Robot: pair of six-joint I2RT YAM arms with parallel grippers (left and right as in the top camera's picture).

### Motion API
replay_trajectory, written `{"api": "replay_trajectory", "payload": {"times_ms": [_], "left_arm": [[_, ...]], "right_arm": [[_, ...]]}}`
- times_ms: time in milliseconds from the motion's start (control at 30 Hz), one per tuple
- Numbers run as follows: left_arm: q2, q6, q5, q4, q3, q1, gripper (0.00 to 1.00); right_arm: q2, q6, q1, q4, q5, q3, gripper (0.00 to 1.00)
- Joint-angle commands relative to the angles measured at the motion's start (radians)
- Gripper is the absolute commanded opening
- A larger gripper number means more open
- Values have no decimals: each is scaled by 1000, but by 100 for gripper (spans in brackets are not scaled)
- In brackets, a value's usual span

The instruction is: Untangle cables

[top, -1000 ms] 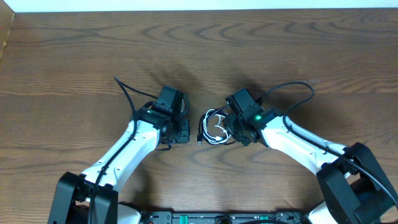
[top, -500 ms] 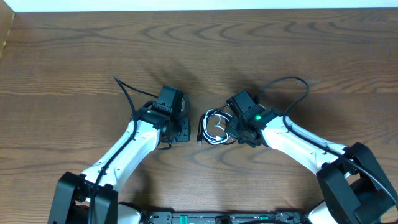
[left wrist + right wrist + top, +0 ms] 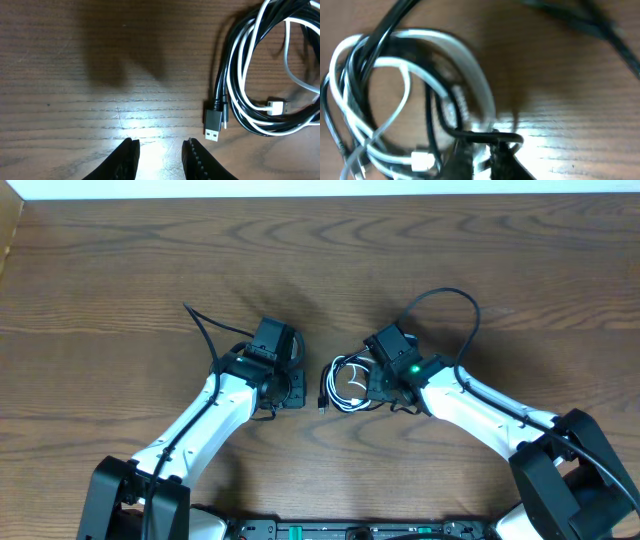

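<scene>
beside the cables (image 3: 237, 60), left fingers (image 3: 127, 160) hang low and apart; right fingers (image 3: 502, 162) press down among them, grip unclear.

White arms (image 3: 208, 408), black right claw — green light (image 3: 411, 369).

Glossy plastic-sheathed black and white cables (image 3: 230, 60) on a matt, grained wooden table (image 3: 75, 110).
</scene>
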Motion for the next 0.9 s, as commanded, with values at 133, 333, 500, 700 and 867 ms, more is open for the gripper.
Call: {"api": "replay_trajectory", "payload": {"times_ms": [133, 333, 500, 700, 867], "left_arm": [[9, -9, -14, 0, 3, 5, 33], [9, -9, -14, 1, 3, 5, 33], [9, -9, -14, 1, 3, 5, 33], [9, -9, -13, 0, 3, 5, 33], [9, -9, -14, 0, 3, 5, 33]], "right_arm": [[1, -338, 4, -207, -101, 198, 20], [1, -380, -24, -290, -32, 249, 19], [8, -380, -87, -286, -28, 243, 20], [80, -399, -129, -286, -11, 243, 18], [140, -406, -126, -286, -34, 243, 15]]}}
